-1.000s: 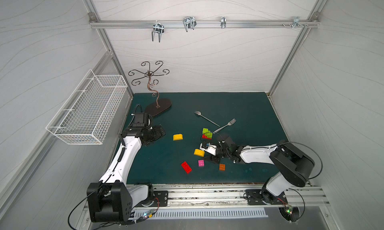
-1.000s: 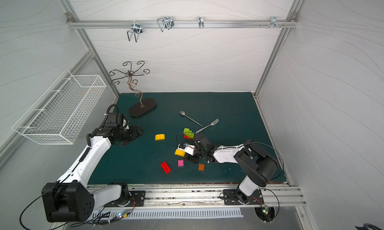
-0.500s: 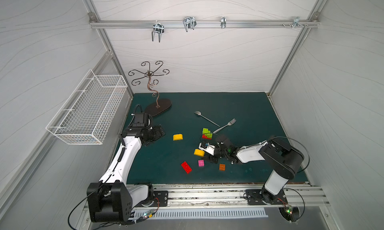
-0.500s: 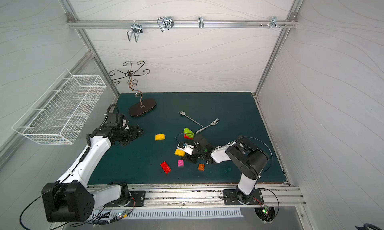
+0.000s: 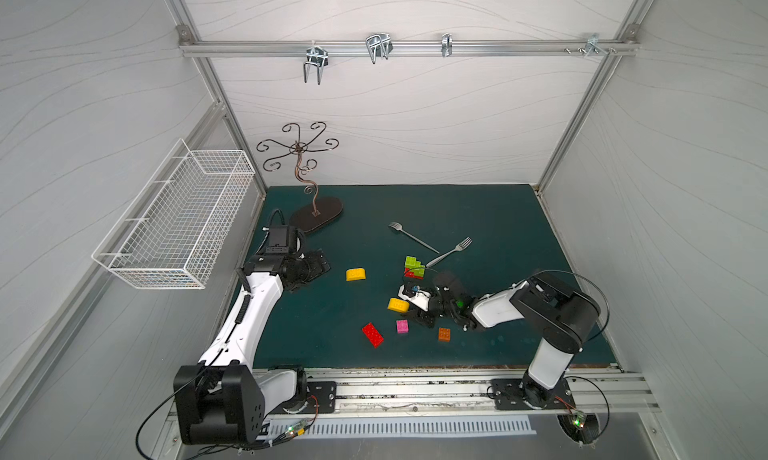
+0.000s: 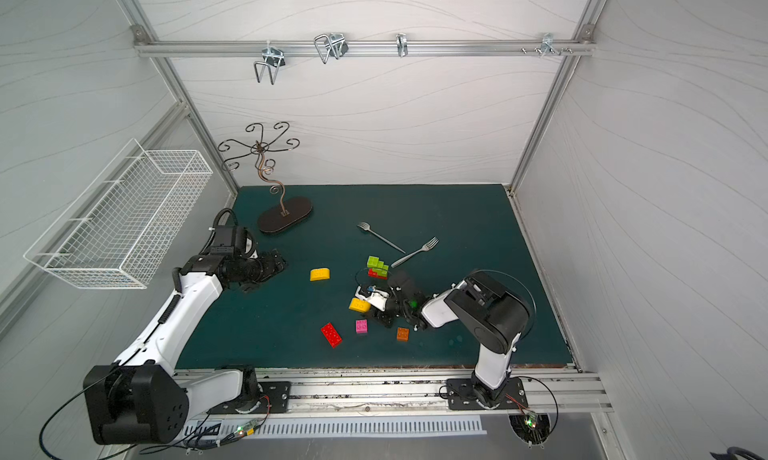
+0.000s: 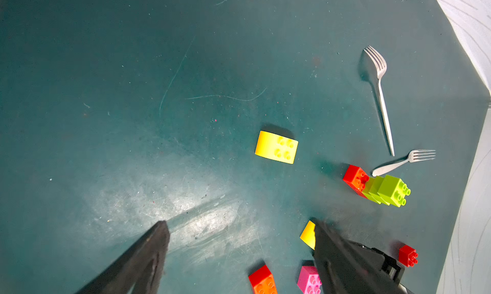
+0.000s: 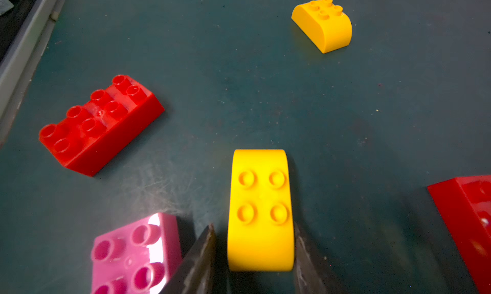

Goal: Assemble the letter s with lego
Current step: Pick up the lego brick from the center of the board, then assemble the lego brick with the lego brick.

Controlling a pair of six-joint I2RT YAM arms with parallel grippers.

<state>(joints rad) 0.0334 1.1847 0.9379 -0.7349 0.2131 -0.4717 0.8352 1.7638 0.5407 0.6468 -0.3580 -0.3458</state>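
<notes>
Since 12 o'clock is the back wall here, mat [image 5: 498, 212]: dark green, carries everything below except the basket.
wire basket [image 5: 178, 229]: white, on the side wall at 9 o'clock.
curly stand [image 5: 316, 215]: upright, 10 o'clock corner.
left gripper [image 7: 239, 225]: 9 o'clock edge, fingers spread wide, nothing between.
right gripper [image 8: 253, 227]: low, 6 o'clock of centre, fingers either side of the yellow brick [image 8: 260, 194]; one touches, thin dark gap at the other, can't tell if clamped.
fork [image 5: 413, 239]: flat, 12 o'clock of centre.
second fork [image 5: 451, 252]: 1 o'clock, handle end just beside the stack.
green-on-red stack [image 5: 414, 266]: centre, lime bricks stepped on red.
long red brick [image 5: 372, 334]: 7 o'clock of the stack, studs up.
second yellow brick [image 5: 355, 274]: 9 o'clock, alone.
pink brick [image 5: 402, 325]: 6 o'clock, beside a right finger.
orange brick [image 5: 444, 334]: 5 o'clock.
</notes>
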